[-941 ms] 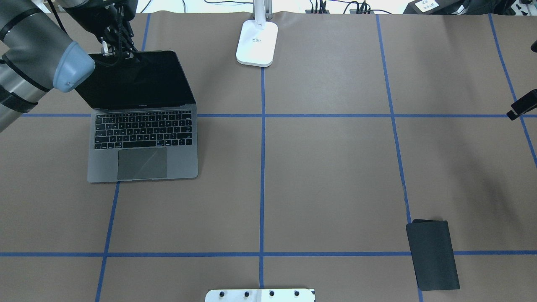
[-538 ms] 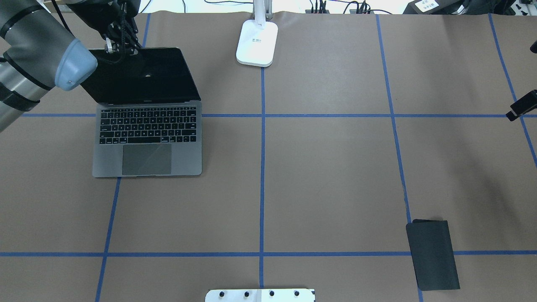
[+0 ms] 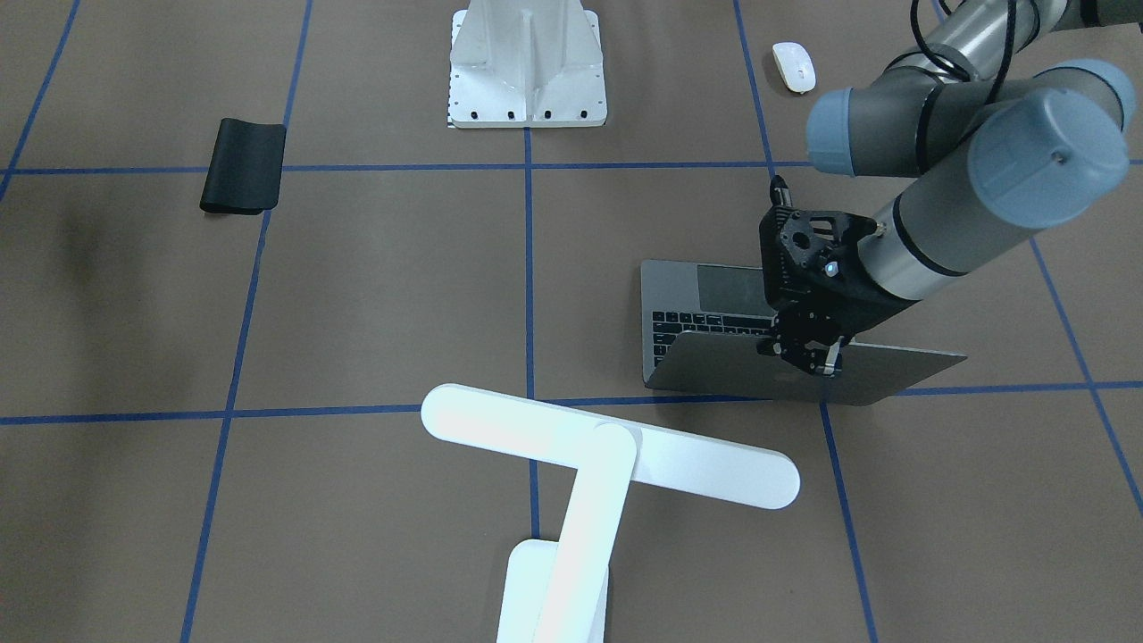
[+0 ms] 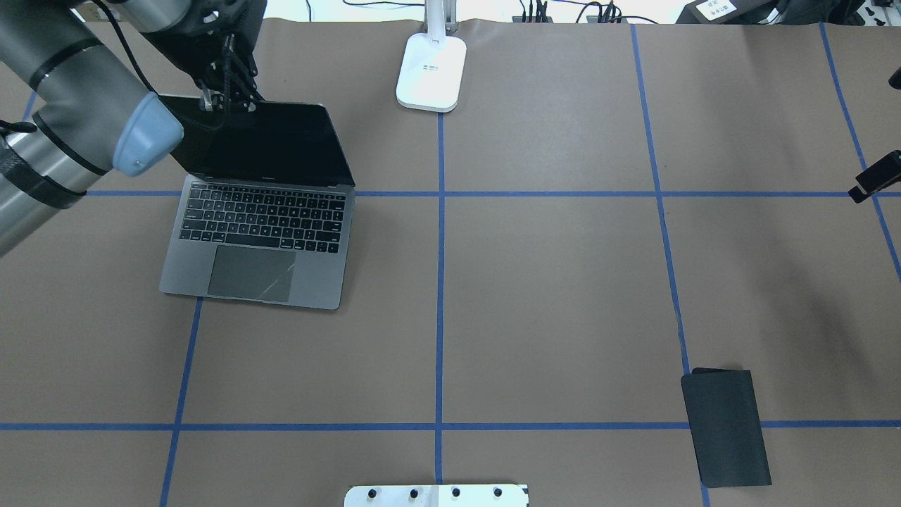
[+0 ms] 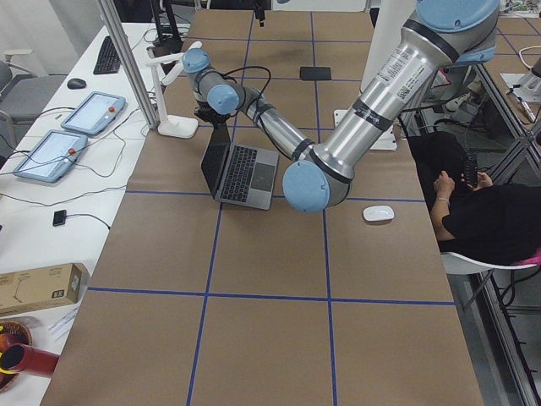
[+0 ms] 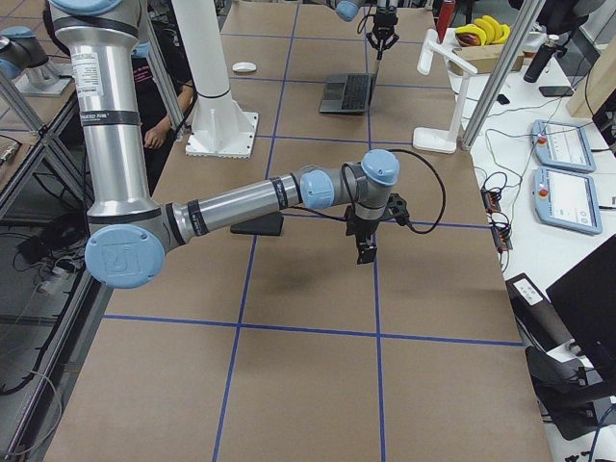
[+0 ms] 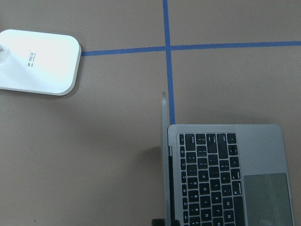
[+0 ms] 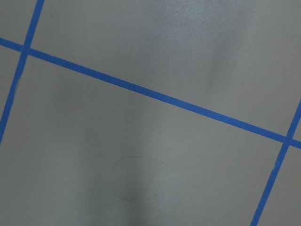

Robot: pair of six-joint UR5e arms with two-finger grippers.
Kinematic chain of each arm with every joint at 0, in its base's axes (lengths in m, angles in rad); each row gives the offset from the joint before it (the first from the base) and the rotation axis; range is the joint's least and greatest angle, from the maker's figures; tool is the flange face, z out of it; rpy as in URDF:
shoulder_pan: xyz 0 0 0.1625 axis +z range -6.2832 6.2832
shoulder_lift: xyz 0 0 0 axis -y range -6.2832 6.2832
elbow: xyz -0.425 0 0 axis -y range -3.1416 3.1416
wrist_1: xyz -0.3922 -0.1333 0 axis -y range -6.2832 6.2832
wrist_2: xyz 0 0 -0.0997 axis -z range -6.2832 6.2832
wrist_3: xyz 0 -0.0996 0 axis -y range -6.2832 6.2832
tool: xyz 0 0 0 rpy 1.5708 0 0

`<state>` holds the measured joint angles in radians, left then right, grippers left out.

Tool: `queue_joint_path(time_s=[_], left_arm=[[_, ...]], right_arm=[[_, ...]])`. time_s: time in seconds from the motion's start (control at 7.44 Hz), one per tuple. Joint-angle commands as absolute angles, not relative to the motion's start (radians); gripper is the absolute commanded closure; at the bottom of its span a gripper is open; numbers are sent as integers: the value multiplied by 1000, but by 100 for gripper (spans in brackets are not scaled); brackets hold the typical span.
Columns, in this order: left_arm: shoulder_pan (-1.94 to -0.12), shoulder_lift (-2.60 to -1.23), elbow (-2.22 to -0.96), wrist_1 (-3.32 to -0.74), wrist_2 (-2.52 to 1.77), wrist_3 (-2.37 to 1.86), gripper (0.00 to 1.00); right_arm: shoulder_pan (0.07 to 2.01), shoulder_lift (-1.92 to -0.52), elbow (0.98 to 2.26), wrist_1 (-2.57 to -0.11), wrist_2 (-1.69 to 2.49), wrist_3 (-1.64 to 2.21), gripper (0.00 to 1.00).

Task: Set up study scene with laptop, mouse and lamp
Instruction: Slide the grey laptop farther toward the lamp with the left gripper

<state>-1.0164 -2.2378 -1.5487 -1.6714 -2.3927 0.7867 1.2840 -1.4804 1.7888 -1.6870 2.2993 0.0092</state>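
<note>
Left gripper [image 3: 813, 362]: my fingers are closed on the top edge of the laptop [image 4: 260, 232] lid. Laptop is open, space-grey, with a dark screen and a big trackpad. Black keys have white legends too small to read. It sits at 10 o'clock on the table [image 4: 563, 296]. Lamp [image 4: 431, 70] base at 12 o'clock, white, with a small printed label I can't read. Mouse [image 3: 794, 65] is white and oval, at 6 o'clock from the laptop, well apart. Right gripper [image 6: 365, 256]: can't tell how far open.
</note>
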Motion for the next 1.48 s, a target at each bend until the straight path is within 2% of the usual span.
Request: queue_joint_path(time_s=[0.0,0.4,0.94,1.34], left_arm=[[-1003,-2240,-1537,-1689,-2375,784,89],[-1008,-2237,-1546,-1687,-2373,781,86],[-1005,-2267,-1582,-1681,-2372,655,86],[-1005,-2318,-1518,-1681,-2370,658,87]], right_arm=[[1284,-1480,1789,-1686,2299,9,0],[1284,-1474,1798,-1686,2301,12,0],[1287,-1477,1836,-1687,2303,12,0],[1285,-1477,1836,-1687,2303,12,0]])
